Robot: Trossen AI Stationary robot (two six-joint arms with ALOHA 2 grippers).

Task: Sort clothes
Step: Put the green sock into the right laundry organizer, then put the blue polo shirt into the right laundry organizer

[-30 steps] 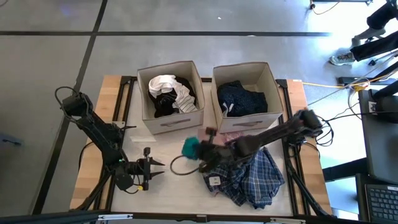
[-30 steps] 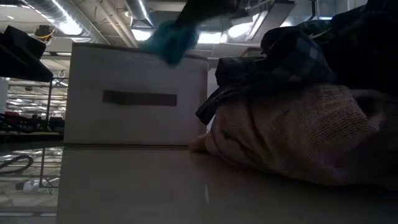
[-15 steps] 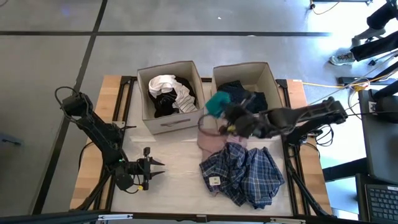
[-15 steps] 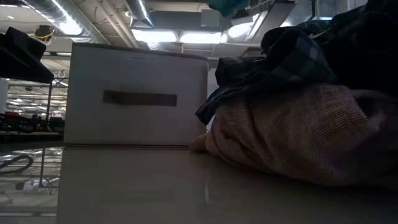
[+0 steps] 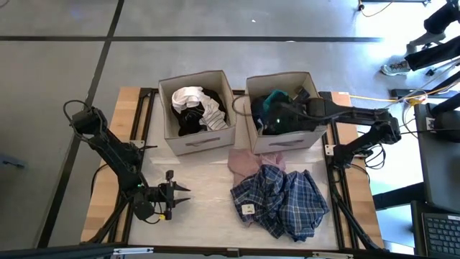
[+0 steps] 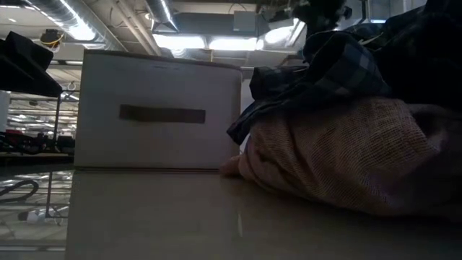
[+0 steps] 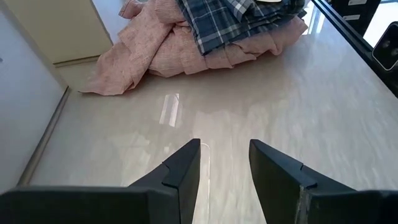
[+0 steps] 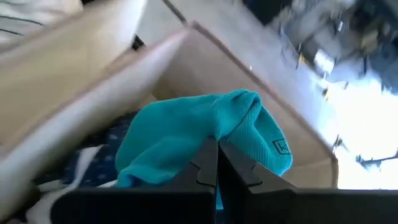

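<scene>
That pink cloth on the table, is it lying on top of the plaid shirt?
No, the pink cloth lies underneath, with the plaid shirt heaped on top of it.

- Plaid shirt (image 5: 282,203) heap on pink cloth (image 5: 246,161) fills table (image 5: 208,216) right of centre, just in front of right box (image 5: 282,137).
- Left of heap: bare tabletop, clear lane to left box (image 5: 198,140) front wall.
- Right box mouth blocked by right arm w/ teal item (image 5: 273,104).
</scene>
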